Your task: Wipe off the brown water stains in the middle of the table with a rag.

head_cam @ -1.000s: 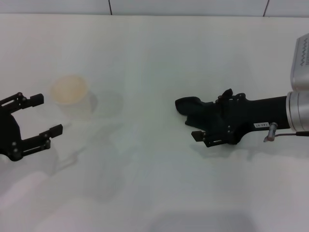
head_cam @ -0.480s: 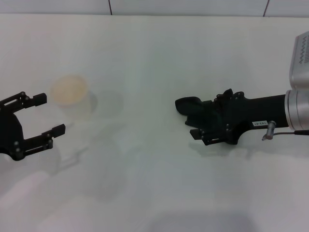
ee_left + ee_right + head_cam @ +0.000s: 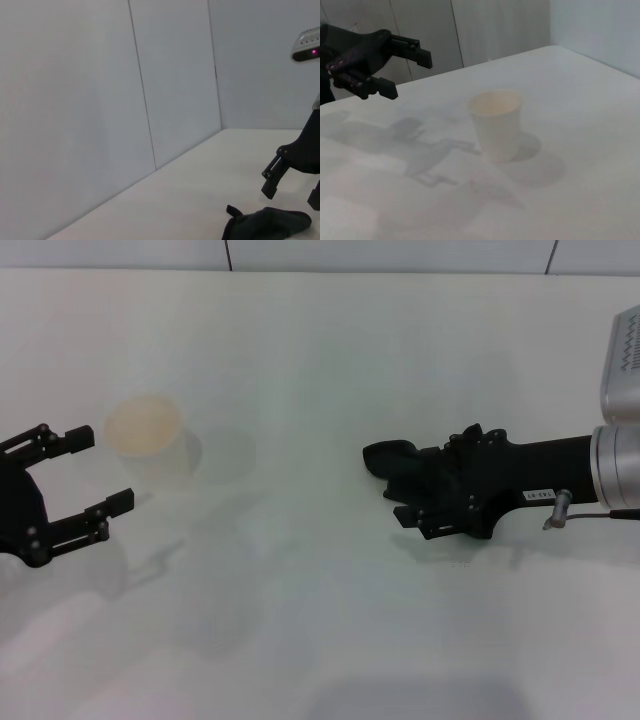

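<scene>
The black rag (image 3: 392,460) lies on the white table (image 3: 320,360) right of centre. It also shows in the left wrist view (image 3: 270,224), flat on the tabletop. My right gripper (image 3: 405,490) is low at the rag with its fingers apart. Its near finger (image 3: 410,519) is free of the cloth, and its far finger is above the rag. The left wrist view shows the right gripper (image 3: 295,192) just above the rag. My left gripper (image 3: 104,468) is open and empty at the far left, also seen in the right wrist view (image 3: 405,74). No brown stain shows in any view.
A pale plastic cup (image 3: 148,445) stands upright just right of my left gripper's fingertips, its inside tinted orange-brown. It also shows in the right wrist view (image 3: 496,125). A grey panelled wall (image 3: 100,100) runs along the table's far edge.
My left gripper has shifted slightly toward the far side, still open beside the cup. My right gripper and the rag have barely moved.
</scene>
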